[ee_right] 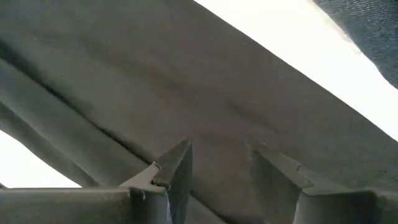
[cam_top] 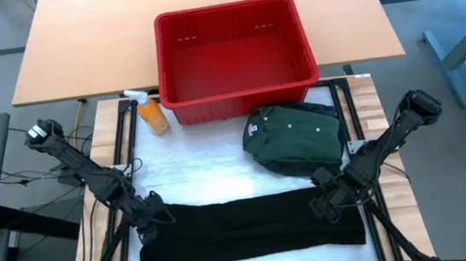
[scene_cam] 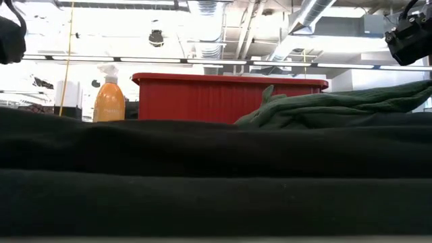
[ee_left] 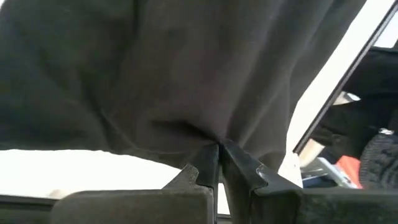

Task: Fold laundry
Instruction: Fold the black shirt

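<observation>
A black garment [cam_top: 251,227] lies as a long band across the near part of the white table cover [cam_top: 211,171] and fills the foreground of the low view [scene_cam: 216,175]. My left gripper [cam_top: 150,217] is shut on its left end. My right gripper [cam_top: 327,200] stands open over its right end, fingers pointing down, with black cloth [ee_right: 186,81] beyond them. A folded green shirt [cam_top: 294,137] with a white neck label rests on the cover behind the band's right half. My left gripper pinches the garment's far left corner [ee_left: 217,142] between its two fingers, coming from above and slanting down. The cloth is gathered into creases that run to the fingertips [ee_left: 208,163]. The rest of the garment lies on the table. One layer or several, I cannot tell. My right gripper has its fingertips [ee_right: 180,158] apart over the black cloth. Whether they touch it, I cannot tell.
A red plastic basket [cam_top: 226,11] stands at the far middle, just behind the green shirt. An orange spray bottle [cam_top: 151,113] stands left of the basket. The white cover shows bare between the bottle, the shirt and the black band.
</observation>
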